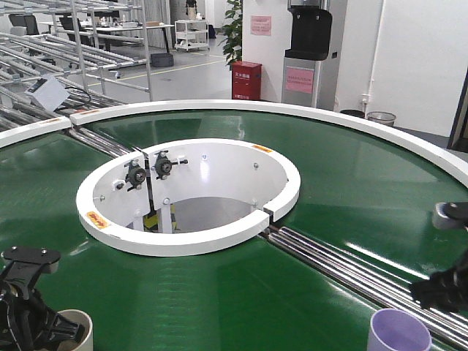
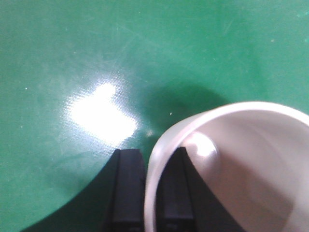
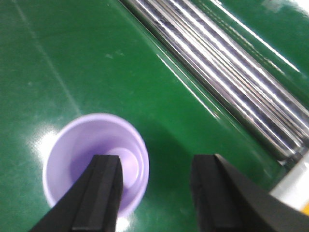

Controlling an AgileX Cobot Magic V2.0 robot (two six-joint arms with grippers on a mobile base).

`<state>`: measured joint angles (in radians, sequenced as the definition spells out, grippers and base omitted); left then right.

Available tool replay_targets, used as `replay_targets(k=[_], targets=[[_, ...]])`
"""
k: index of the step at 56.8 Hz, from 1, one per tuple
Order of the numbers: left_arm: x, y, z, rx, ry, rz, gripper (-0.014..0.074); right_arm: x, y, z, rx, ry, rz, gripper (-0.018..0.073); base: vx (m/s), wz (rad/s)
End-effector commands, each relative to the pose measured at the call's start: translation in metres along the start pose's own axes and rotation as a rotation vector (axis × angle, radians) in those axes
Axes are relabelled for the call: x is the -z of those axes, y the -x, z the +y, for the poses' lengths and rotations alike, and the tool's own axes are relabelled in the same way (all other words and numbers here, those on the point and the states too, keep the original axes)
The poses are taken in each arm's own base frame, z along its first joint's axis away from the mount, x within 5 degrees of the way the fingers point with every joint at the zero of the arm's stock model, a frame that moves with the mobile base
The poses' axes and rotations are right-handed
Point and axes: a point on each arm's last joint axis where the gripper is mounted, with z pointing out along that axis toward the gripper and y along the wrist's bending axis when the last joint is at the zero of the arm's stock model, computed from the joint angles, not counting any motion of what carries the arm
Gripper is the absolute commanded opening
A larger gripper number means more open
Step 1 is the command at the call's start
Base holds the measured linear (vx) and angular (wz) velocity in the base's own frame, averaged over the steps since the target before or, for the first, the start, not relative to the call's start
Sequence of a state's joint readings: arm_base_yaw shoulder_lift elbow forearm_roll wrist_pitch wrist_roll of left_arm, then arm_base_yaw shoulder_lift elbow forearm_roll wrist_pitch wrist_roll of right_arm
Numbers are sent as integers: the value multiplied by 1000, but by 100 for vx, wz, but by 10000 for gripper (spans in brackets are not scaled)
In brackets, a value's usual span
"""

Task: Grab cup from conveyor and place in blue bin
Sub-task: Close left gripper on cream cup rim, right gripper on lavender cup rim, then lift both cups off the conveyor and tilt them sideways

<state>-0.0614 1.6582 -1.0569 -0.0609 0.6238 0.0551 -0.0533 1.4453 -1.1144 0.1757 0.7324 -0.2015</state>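
Left pincer (image 2: pixel 150 162) pinches the white cup (image 2: pixel 251 154) (right pincer (image 3: pixel 158 166) gapes over purple cup (image 3: pixel 79 145)).

The front camera sits high at the near edge, looking across the conveyor (image 1: pixel 351 168) toward 12 o'clock. Both wrist cameras look steeply down from close above it: the left shares the white cup (image 1: pixel 82 329) at 7 o'clock, the right the purple cup (image 1: pixel 398 333) at 5 o'clock.

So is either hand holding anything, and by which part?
The left hand pinches the white cup by its rim, gripped inside and out. The right hand, open above the purple cup, holds nothing.
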Motion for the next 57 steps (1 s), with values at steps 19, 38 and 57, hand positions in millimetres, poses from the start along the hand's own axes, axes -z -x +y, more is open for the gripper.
replay_targets(k=[19, 38, 57], targets=[[20, 18, 1, -8, 11, -159, -8, -56, 25, 7, 45, 43, 163, 405, 0, 0], [20, 20, 1, -9, 13, -173, -8, -80, 17, 22, 93, -43, 245, 328, 0, 0], [20, 20, 1, -9, 13, -179, -8, -78, 13, 21, 76, -46, 289, 27, 0, 0]])
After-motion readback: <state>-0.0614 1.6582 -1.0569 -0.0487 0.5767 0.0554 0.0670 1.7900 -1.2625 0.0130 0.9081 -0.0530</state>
